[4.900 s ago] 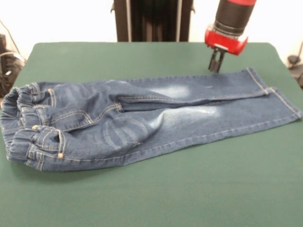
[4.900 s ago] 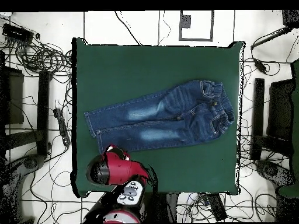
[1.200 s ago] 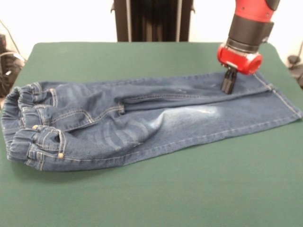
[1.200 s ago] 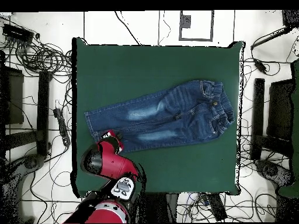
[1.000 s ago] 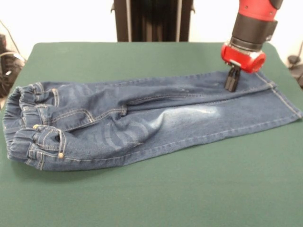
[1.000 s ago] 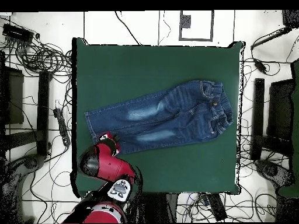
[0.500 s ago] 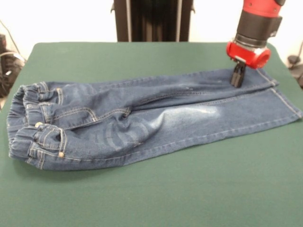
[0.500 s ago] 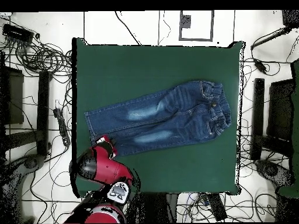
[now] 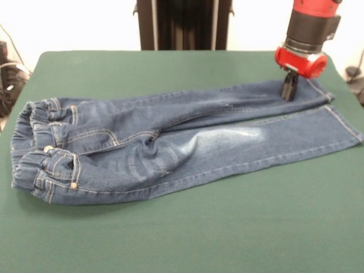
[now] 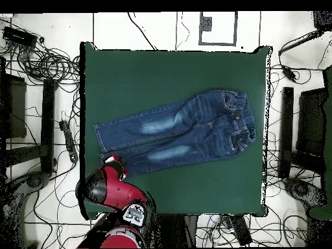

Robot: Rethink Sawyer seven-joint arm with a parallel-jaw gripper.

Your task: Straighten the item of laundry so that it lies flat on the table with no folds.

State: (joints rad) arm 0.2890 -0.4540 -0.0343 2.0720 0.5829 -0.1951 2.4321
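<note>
The jeans [image 9: 170, 142] lay across the middle of the green table [image 9: 170, 239], stretched lengthwise, with the elastic waistband at the left of the front view and the two hems at the right; in the overhead view [image 10: 175, 133] they ran slightly slantwise over the cloth. The nearer leg lay smooth, with its faded thigh patch showing, while the farther leg lay alongside it, partly overlapped by it through the thigh. The gripper [image 9: 289, 91] stood on that farther leg just short of its hem, its black fingers drawn narrow and close together on the denim, apparently pinching a little of the cloth, though the pinch itself was too small to make out with certainty. Compared with about a second before, the gripper had travelled toward the far right corner of the table and had taken the leg along: the hem sat farther out, the crease along the inseam had eased, and the waistband had slid a little way inward from the left edge. The drag therefore appeared to be working, pulling the farther leg out from its neighbour. Wrinkles remained at the crotch and the waistband was still bunched, so the garment was not yet flat.
</note>
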